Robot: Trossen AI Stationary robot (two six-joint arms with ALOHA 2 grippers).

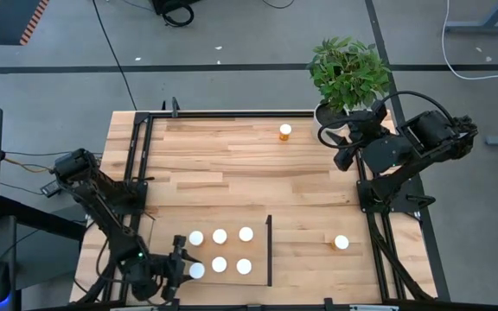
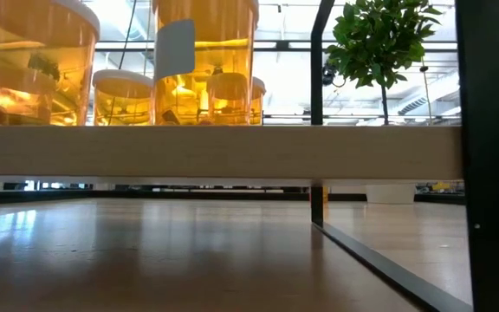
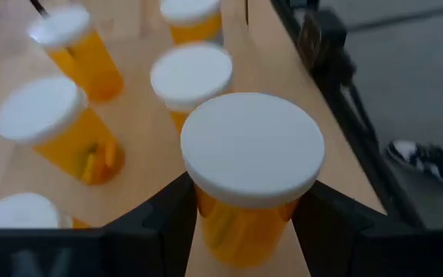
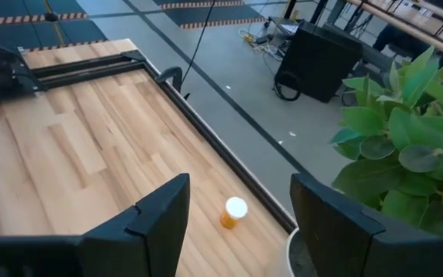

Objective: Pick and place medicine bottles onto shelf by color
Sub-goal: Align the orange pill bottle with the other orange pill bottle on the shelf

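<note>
The left gripper [image 3: 241, 223], low over the shelf [image 1: 167, 226], clamps a medicine bottle [image 3: 251, 173]; the right gripper [image 4: 241, 223] hangs raised, fingers apart, beside the plant [image 1: 349, 71].

The left arm is reaching along the near left side of the shelf [image 1: 258, 259], its wrist lying low at the shelf's near left corner. The left gripper [image 1: 188, 269] is pointing across the shelf and its two dark fingers [image 3: 168, 223] are sitting on either side of a medicine bottle [image 3: 248, 173], pressing against its orange body under the white cap. The right arm is waiting folded well beyond the shelf's far right, and the right gripper [image 1: 328, 136] is hanging there with its fingers spread and nothing between them.
</note>
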